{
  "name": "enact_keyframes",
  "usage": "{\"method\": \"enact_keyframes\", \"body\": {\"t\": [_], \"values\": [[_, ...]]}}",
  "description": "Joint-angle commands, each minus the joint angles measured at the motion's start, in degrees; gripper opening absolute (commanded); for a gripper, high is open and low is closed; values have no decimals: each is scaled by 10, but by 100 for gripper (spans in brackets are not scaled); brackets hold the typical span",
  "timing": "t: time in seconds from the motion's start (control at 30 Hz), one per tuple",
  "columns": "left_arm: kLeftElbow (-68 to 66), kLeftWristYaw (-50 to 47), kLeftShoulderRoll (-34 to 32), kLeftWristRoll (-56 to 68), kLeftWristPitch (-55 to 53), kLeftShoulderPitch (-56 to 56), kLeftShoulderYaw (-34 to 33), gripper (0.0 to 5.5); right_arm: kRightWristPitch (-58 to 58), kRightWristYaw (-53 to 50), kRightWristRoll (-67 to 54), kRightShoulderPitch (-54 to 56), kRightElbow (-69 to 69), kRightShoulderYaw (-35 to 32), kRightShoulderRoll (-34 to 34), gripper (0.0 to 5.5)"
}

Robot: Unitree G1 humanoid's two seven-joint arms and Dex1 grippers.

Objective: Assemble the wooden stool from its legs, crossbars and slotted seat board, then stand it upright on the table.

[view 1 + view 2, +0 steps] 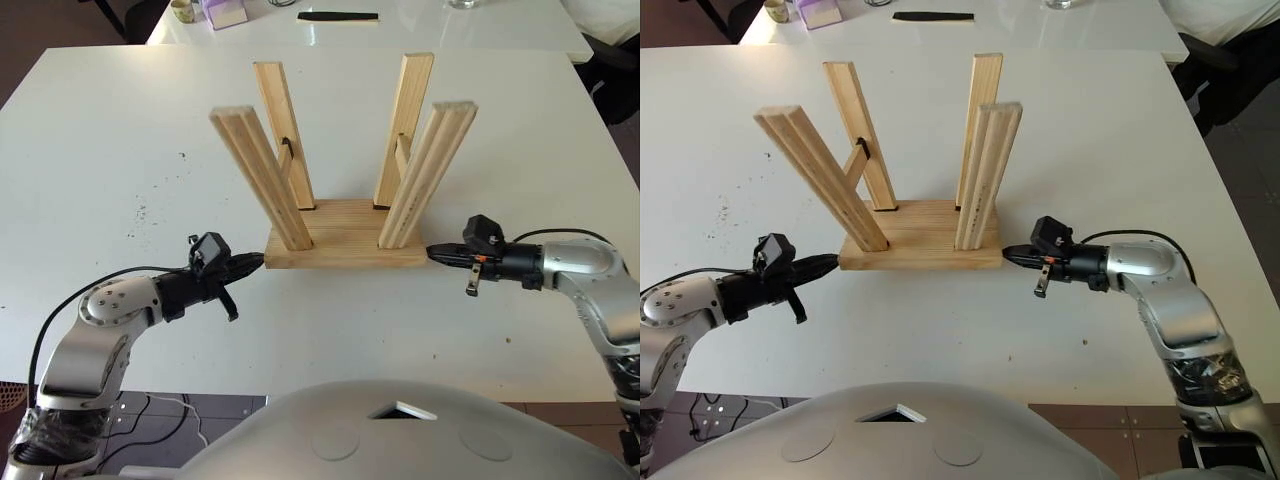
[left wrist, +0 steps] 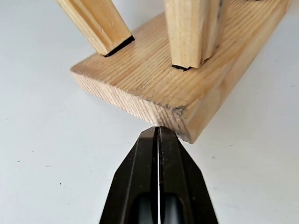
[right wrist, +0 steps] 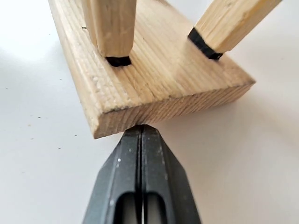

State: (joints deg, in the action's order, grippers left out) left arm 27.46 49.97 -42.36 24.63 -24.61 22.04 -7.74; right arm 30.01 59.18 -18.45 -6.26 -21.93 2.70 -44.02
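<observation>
Bracing the upturned stool [image 1: 330, 248] midway between the left and right edges of the tabletop [image 1: 120, 150], with the left tool [image 1: 255, 260] clenched on nothing, tips up against one short end of the seat board [image 1: 350, 225], and the right tool [image 1: 435, 252] clenched empty against the opposite end. Assembled by the look of it, yet held up off the table seat-down with legs in the air; turning it upright judged the step in hand. Already squeezed from both ends and lifted, needing next a flip without slipping. Counted: one seat board, four legs [image 1: 262, 175], two crossbars [image 1: 854, 166], two tools.
</observation>
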Motion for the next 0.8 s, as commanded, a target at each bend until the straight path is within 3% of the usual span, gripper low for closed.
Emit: {"method": "enact_keyframes", "body": {"t": [0.03, 0.3, 0.8], "values": [[97, 9, 0, 56, -22, 38, -15, 2, 9, 21, -57, -35, -84, -27, -19, 0], [137, 4, -13, 85, -53, 32, -64, 2, 49, 25, -117, -31, -135, -86, -49, 0], [8, -2, 1, 10, -2, -87, 1, 2, 22, 9, -74, 61, -31, -32, -27, 0]]}}
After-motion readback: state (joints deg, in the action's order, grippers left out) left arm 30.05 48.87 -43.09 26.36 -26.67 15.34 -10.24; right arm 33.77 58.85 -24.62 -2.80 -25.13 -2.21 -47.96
